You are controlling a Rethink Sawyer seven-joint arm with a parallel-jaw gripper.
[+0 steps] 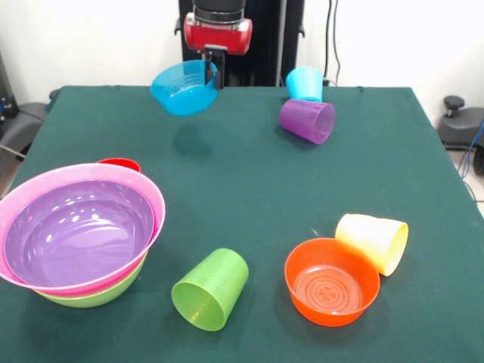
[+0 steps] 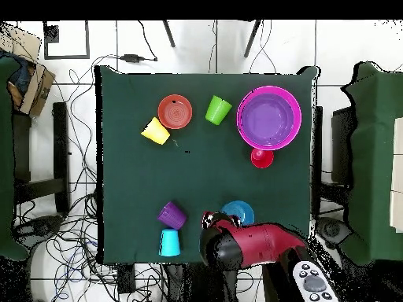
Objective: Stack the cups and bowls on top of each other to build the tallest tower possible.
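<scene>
My gripper [image 1: 212, 69] is shut on the rim of the small blue bowl [image 1: 184, 88] and holds it tilted in the air above the table's far side; it shows in the overhead view too [image 2: 238, 211]. The tower [image 1: 79, 234] stands at the near left: purple bowl [image 1: 76, 231] inside pink bowl [image 1: 147, 198] inside lime green bowl [image 1: 98, 295]. The orange bowl [image 1: 331, 281] sits upright at the near right. The pale yellow cup [image 1: 373, 242], lime green cup [image 1: 211, 288], purple cup [image 1: 308, 120] and light blue cup [image 1: 305, 83] lie on their sides.
A small red object [image 1: 119, 163] peeks out behind the stacked bowls, seen in the overhead view [image 2: 262, 158] beside them. The green table [image 1: 249, 181] ends close behind the light blue cup. Cables and chairs surround the table.
</scene>
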